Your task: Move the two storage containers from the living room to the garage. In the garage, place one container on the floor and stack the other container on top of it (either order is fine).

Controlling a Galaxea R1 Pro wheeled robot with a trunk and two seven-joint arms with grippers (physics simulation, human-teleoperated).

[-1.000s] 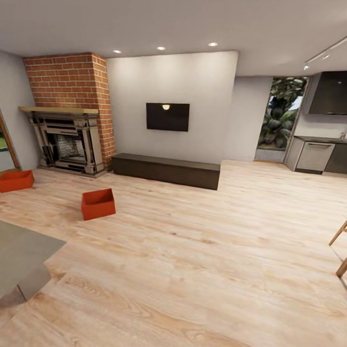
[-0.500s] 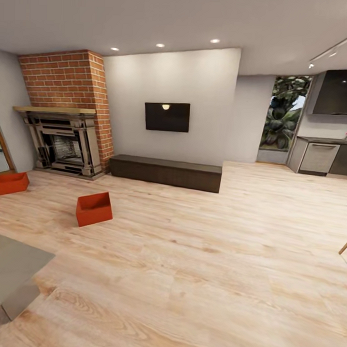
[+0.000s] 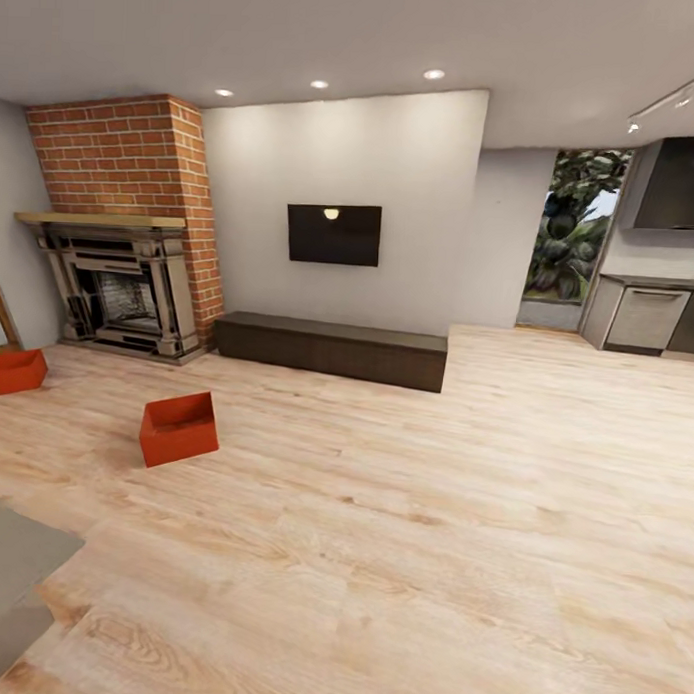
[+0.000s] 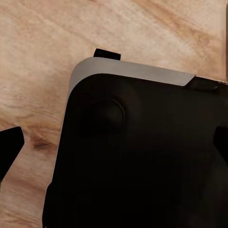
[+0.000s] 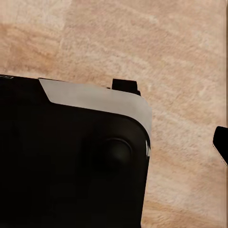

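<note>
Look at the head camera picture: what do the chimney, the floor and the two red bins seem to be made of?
Chimney: red brick, matte; mortar lines show.
Floor: light wood planks, slight sheen; grain and knots show.
Nearer bin and farther bin: probably plastic; thin, plain, evenly red-orange walls. The render leaves this open.

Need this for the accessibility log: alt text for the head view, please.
Two red-orange storage containers sit apart on the living room's light wood floor, near a brick fireplace. A black wall TV hangs above a long low dark cabinet.
</note>
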